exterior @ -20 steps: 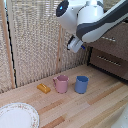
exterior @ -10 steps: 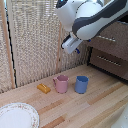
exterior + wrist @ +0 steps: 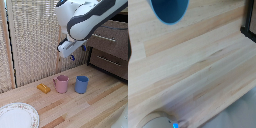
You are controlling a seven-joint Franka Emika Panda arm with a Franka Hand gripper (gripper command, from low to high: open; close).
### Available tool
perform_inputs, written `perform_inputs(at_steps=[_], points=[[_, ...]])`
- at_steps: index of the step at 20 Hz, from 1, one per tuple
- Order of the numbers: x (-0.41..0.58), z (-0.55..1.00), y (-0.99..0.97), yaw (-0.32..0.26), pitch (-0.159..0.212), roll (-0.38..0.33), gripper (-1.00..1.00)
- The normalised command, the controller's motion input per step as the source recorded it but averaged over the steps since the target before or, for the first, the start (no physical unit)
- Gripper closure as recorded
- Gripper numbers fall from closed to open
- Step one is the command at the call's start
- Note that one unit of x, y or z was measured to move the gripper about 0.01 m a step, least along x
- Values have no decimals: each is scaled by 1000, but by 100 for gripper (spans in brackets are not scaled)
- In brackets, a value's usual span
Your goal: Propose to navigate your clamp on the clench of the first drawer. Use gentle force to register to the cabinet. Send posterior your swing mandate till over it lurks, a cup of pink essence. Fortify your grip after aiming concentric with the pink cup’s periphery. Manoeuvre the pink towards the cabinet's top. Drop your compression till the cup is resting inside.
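I judge the task at its approach stage: the pink cup (image 3: 61, 84) stands ungrasped on the tabletop (image 3: 95, 107), below my fingers (image 3: 78, 53), beside the blue mug (image 3: 81, 84). Lift and placement remain. Finger state: open. Compared with half a second ago, the arm sits slightly lower.

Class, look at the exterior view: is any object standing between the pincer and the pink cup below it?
Nothing visible does. The pincer hangs in open air above the pink cup; the blue cup stands beside it toward the exterior view's right, off the path down.
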Motion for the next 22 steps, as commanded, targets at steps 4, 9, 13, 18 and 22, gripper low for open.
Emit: perform_inputs(at_steps=[4, 9, 13, 18, 22], points=[[428, 121, -279, -50, 233, 277, -100], [294, -49, -258, -28, 121, 284, -100], [274, -256, -41, -153, -14, 217, -100], [79, -311, 0, -319, -62, 180, -100], [0, -280, 3, -335, -76, 162, -100]])
